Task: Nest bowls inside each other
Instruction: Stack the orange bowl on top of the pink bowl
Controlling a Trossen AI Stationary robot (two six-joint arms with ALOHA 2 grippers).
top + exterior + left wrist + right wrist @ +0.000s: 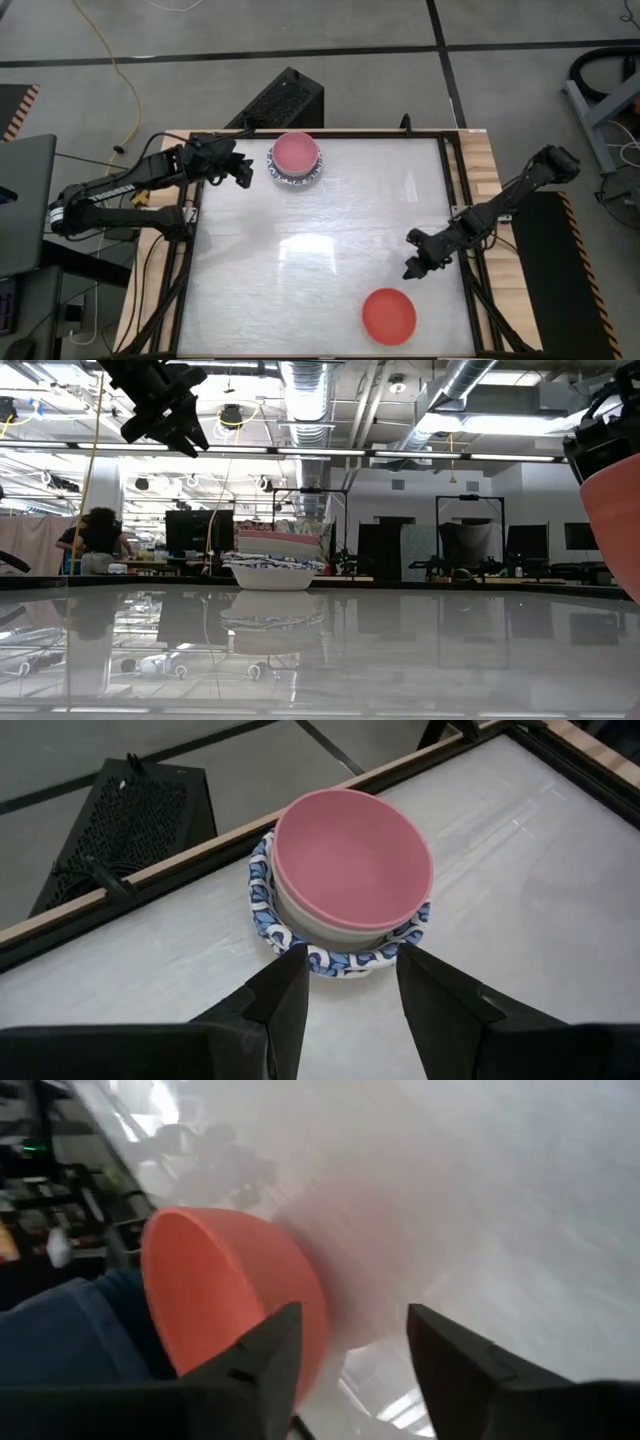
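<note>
The table (300, 290) fills the middle of the high view, its pale glossy top mostly bare, which gives me room to bring loose bowls across to one pile. That pile, the stack of bowls (296, 160), stands at the upper centre of the high view near the table's far edge: a blue-patterned scalloped bowl at the bottom, pale bowls inside it, and the pink bowl (352, 852) seated on top, so it is where the rest should go. The red bowl (388, 315) sits alone at the lower right of the high view, well apart from the stack, and by my judgement it is the one left to nest. My right gripper (417, 264) hangs just above and to the right of it there, fingers parted with nothing between them; in my right wrist view the bowl lies beside the fingers, not gripped. My left gripper (240, 170) waits just left of the stack, fingers partly open and empty, framing the stack's near rim, perhaps ready to steady it.
</note>
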